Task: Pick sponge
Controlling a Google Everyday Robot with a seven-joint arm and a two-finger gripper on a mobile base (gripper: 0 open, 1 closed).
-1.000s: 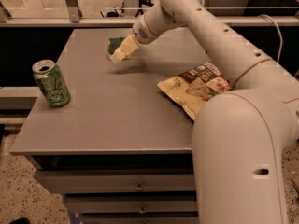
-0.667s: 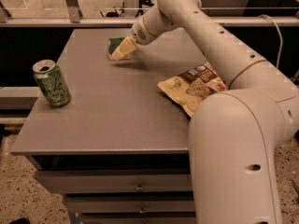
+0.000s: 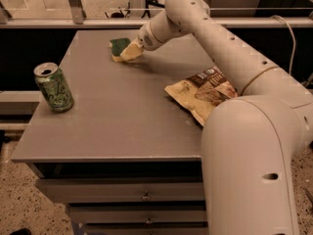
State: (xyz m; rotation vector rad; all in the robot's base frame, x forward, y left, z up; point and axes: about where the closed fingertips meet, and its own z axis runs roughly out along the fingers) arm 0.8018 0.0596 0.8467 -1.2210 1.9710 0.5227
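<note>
The sponge (image 3: 118,46), a small block with a dark green top over pale yellow foam, lies on the grey table (image 3: 122,116) near its far edge. My gripper (image 3: 131,51) reaches down from the long white arm (image 3: 205,28) and sits right against the sponge's right side, low over the tabletop. It hides part of the sponge.
A green drink can (image 3: 54,87) stands upright near the table's left edge. A crumpled snack bag (image 3: 203,93) lies at the right, partly under my arm. The table has drawers (image 3: 144,196) in front. A rail and window lie behind the far edge.
The gripper has stayed at the sponge with only a very slight shift. The sponge has shifted slightly left; the can and bag have not moved.
</note>
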